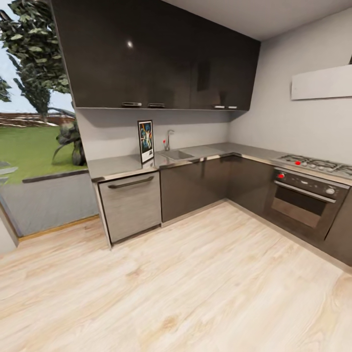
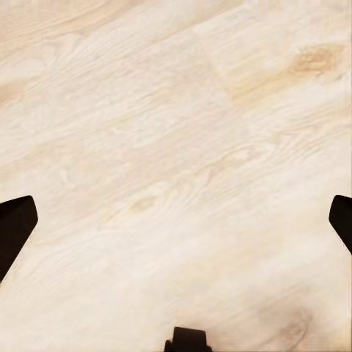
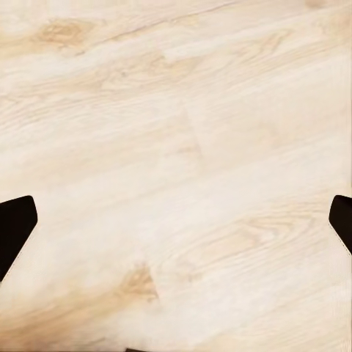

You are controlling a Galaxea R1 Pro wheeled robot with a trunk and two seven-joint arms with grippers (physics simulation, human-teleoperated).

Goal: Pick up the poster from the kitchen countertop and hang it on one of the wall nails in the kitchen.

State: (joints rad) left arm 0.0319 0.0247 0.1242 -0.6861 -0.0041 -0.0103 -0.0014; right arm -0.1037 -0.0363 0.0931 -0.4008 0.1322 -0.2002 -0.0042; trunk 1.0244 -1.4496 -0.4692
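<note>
Approach phase; nothing picked up yet.
Poster [image 1: 145, 141] stood upright on the far kitchen surface [image 1: 122, 166], left of the sink [image 1: 175, 155]. Left pincer [image 2: 176, 220] and right pincer [image 3: 176, 220] both released, empty, over wood floor [image 1: 195, 283]. Pick and hang remained.

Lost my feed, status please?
Both end effectors open, empty, over floor. Poster upright on countertop, left of sink. Path clear.

I can't make out the poster's [image 1: 145, 141] figures; too small. The hob [image 1: 318, 165] and pale wall cabinet [image 1: 322, 83] run off the head view's right edge.
</note>
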